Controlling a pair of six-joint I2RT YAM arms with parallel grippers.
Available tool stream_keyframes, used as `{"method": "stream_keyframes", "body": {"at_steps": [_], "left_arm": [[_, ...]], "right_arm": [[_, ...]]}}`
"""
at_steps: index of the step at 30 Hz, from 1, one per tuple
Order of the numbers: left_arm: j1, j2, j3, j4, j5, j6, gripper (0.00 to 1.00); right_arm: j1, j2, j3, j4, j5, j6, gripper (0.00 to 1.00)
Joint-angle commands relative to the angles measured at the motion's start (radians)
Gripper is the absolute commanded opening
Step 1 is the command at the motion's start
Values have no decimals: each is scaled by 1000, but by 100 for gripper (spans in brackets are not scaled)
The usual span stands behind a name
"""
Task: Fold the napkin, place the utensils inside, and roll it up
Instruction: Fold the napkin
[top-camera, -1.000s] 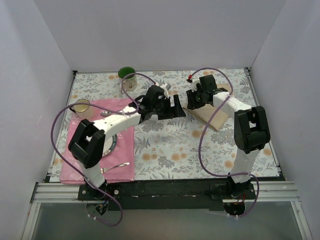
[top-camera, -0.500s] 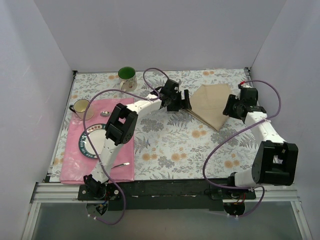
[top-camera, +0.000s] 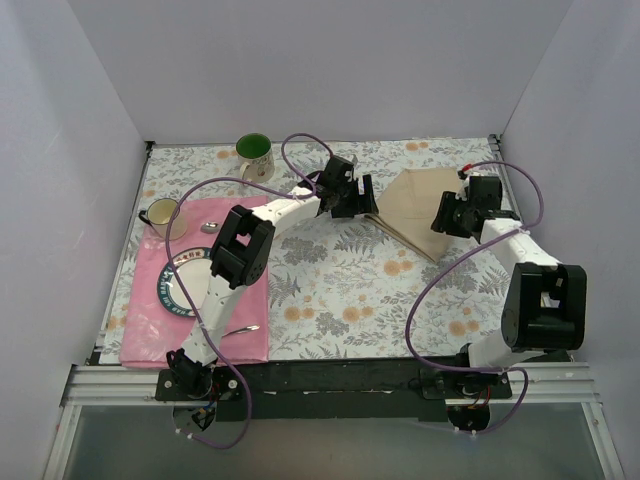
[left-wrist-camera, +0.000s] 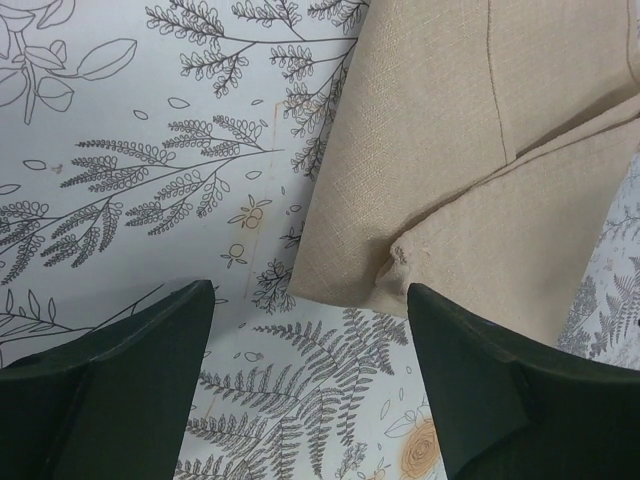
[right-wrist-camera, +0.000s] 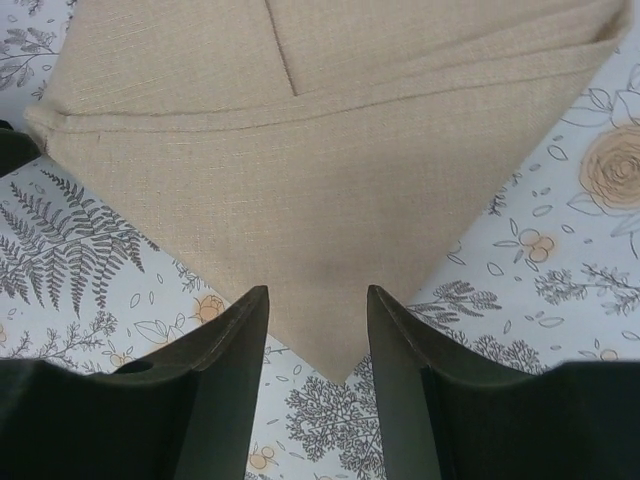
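The tan napkin (top-camera: 412, 205) lies folded flat on the floral tablecloth at the back centre-right. My left gripper (top-camera: 367, 201) hovers at its left corner, open; in the left wrist view that gripper (left-wrist-camera: 308, 296) has the napkin's (left-wrist-camera: 440, 130) layered corner just ahead of the gap. My right gripper (top-camera: 444, 214) is at the napkin's right side, half open and closing. In the right wrist view it (right-wrist-camera: 317, 292) straddles a pointed napkin (right-wrist-camera: 320, 150) corner without pinching it. A silver fork (top-camera: 237, 329) lies on the pink placemat's near edge, far from both grippers. A small silver utensil (top-camera: 209, 228) lies near the mat's far edge.
A pink placemat (top-camera: 250, 290) at the left carries a plate (top-camera: 172, 285). A green-lined mug (top-camera: 255, 152) stands at the back and a tan cup (top-camera: 160, 214) at the mat's far-left corner. Purple cables loop over both arms.
The left arm has stretched out and back to the napkin's left corner. The right arm swung out to the right, uncovering the napkin, then edged back toward its right side.
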Motion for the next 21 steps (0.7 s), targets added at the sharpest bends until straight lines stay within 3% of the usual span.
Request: {"method": "stream_keyframes", "body": {"at_steps": [1, 8, 21], "left_arm": [[9, 9, -33, 7, -2, -8, 76], [13, -14, -85, 59, 35, -41, 71], [21, -267, -300, 149, 35, -71, 76]], "right_arm": [[52, 64, 24, 70, -71, -53, 50], [91, 170, 93, 79, -57, -75, 34], [92, 224, 116, 122, -111, -32, 27]]}}
